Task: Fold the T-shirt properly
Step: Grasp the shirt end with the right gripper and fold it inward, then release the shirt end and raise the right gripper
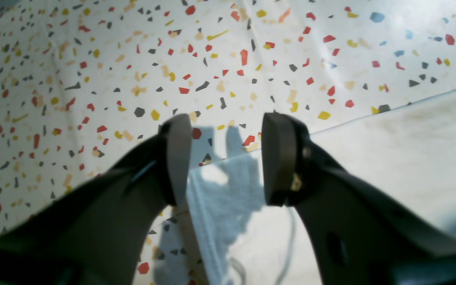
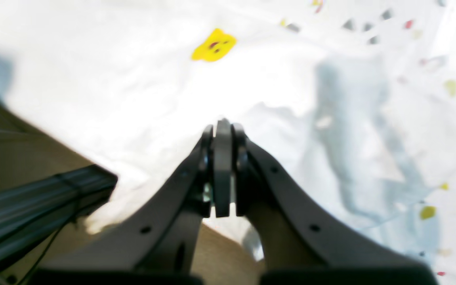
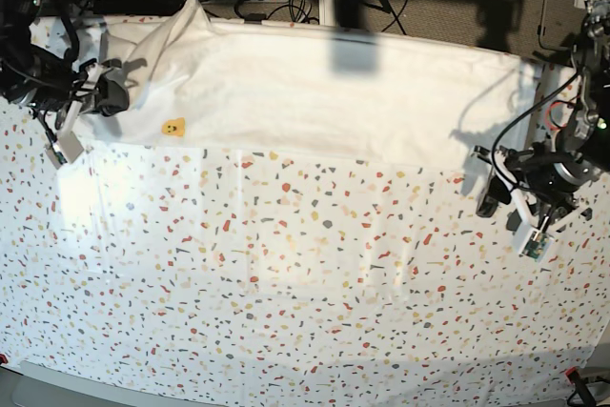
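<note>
Right now your T-shirt (image 3: 324,102) lies spread as a long white band across the far part of the speckled surface (image 3: 286,283), running from the far left corner almost to the right edge. Its near edge forms a fairly straight line across the base view, and a small yellow smiley print (image 3: 172,126) sits on the cloth near the left end.

Your right end effector (image 2: 222,126) is at the left end of the shirt in the base view, over the cloth beside the raised, bunched corner. Its jaws are pressed together; in the right wrist view white fabric lies all around and just beyond the tips, with the yellow print farther off, but the blur keeps you from seeing whether any cloth is pinched between them.

Your left end effector (image 1: 226,158) hangs at the right end, its fingers (image 1: 178,158) standing well apart with nothing between them. In the left wrist view, the shirt's corner and stitched hem lie directly below the gap, with the cloth extending right and bare speckled surface to the left and beyond. It does not appear to touch the fabric.
</note>
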